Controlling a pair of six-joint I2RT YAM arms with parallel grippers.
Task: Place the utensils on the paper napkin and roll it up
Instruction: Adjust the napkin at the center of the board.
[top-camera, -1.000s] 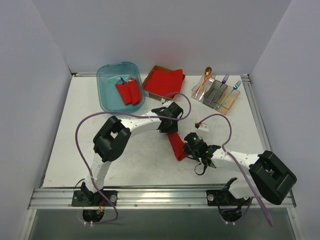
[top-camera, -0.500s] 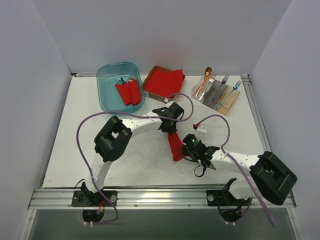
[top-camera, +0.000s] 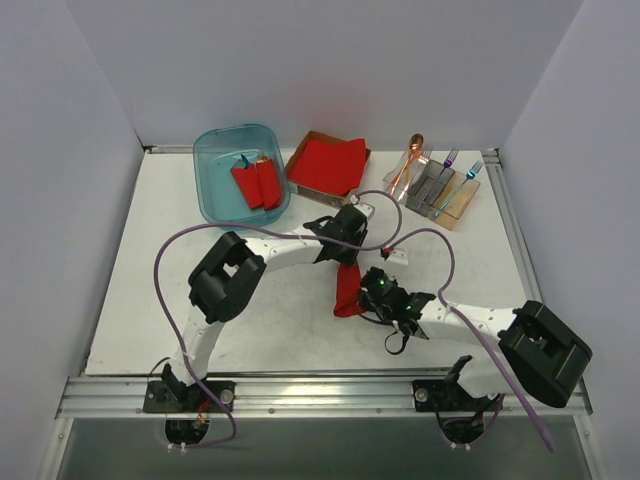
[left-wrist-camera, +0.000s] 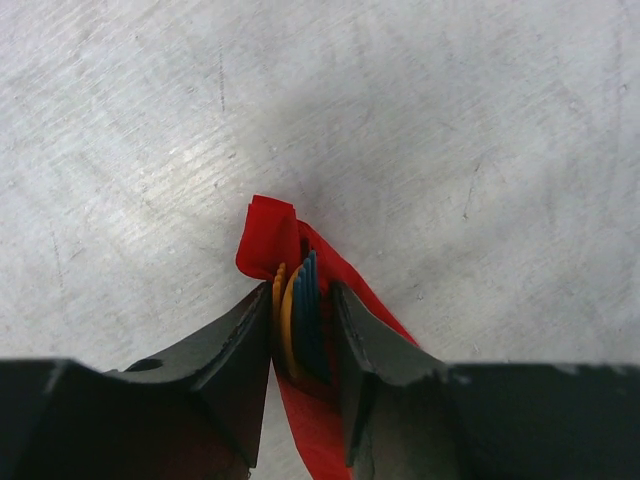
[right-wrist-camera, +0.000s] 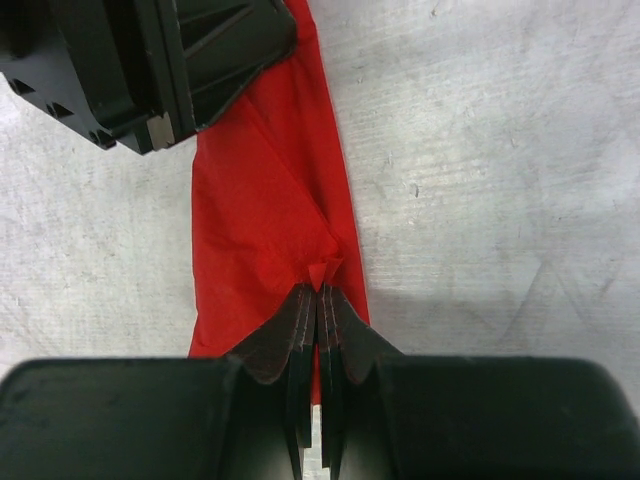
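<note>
Seen from above, the napkin (top-camera: 347, 292) is only a short red strip. Its ends lie under the left hand (top-camera: 343, 232) and the right hand (top-camera: 372, 293), and neither hand's fingers can be made out there.

In the left wrist view, the utensils (left-wrist-camera: 298, 318) show only as thin orange and blue edges. The rest is wrapped in the napkin, which runs off the bottom edge.

In the right wrist view, the left hand covers the napkin's far end, and the utensils are hidden inside the fold.
</note>
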